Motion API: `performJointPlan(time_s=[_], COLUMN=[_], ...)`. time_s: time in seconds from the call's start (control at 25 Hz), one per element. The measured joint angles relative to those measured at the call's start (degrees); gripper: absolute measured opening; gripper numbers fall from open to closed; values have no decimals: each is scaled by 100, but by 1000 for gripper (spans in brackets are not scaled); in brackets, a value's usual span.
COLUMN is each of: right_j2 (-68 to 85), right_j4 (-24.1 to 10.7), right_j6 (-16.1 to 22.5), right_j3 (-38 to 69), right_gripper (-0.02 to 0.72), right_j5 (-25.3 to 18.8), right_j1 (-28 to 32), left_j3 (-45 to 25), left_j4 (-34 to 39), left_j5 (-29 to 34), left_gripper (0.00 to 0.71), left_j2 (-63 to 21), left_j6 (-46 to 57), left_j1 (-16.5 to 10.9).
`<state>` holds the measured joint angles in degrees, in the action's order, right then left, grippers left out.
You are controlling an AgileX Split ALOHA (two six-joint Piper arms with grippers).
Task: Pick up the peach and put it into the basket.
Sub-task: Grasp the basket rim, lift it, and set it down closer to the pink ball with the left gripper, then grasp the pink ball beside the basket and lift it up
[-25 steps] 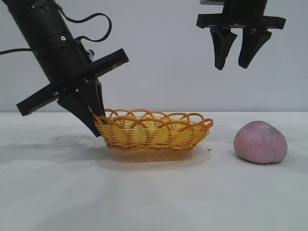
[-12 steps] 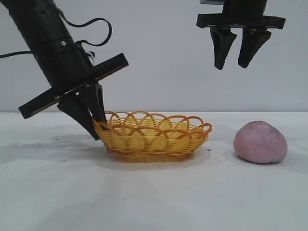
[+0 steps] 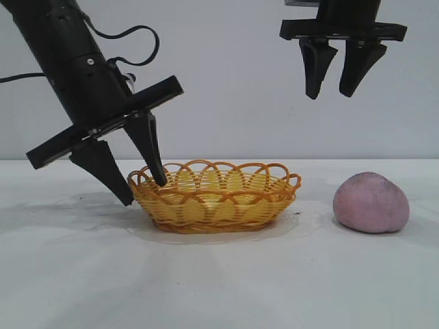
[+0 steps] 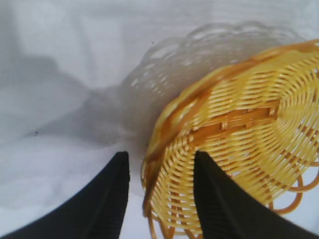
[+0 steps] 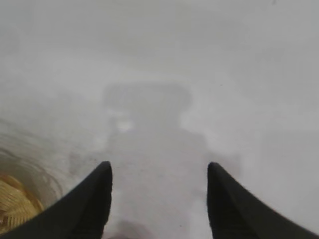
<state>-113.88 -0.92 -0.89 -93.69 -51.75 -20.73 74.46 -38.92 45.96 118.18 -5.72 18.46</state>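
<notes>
The left gripper stands with its fingers apart, straddling the rim of the basket — one finger inside, one outside. The left wrist view shows the woven rim between the fingers, unpinched. The right gripper hangs high, fingers apart, empty; the peach lies on the table below it — well apart from the left gripper, beyond the basket.

A white table (faintly speckled) meets a plain pale wall.
</notes>
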Motion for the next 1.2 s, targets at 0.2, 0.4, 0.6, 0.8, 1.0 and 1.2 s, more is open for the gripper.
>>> performJointPlan(time_s=[0.2, 0.4, 0.6, 0.8, 1.0, 1.2], right_j2=[0, 0, 0, 0, 0, 0], right_j4=[0, 0, 0, 0, 0, 0], right_j6=[0, 0, 0, 0, 0, 0], right_j3=[0, 0, 0, 0, 0, 0], right_gripper=[398, 398, 398, 398, 398, 398], right_j5=[0, 0, 0, -46, -69, -102], right_j1=[0, 0, 0, 0, 0, 0], left_j3=[0, 0, 0, 0, 0, 0], left_j4=[334, 504, 1138, 2331, 3674, 4237], left_j5=[47, 201, 432, 512, 747, 756], left_gripper=[359, 584, 584, 538, 538, 538], left_j2=[-58, -249, -473, -928, -1129, -1129], left_j6=[7, 7, 20, 366, 867, 971], left_j1=[0, 0, 0, 0, 0, 0])
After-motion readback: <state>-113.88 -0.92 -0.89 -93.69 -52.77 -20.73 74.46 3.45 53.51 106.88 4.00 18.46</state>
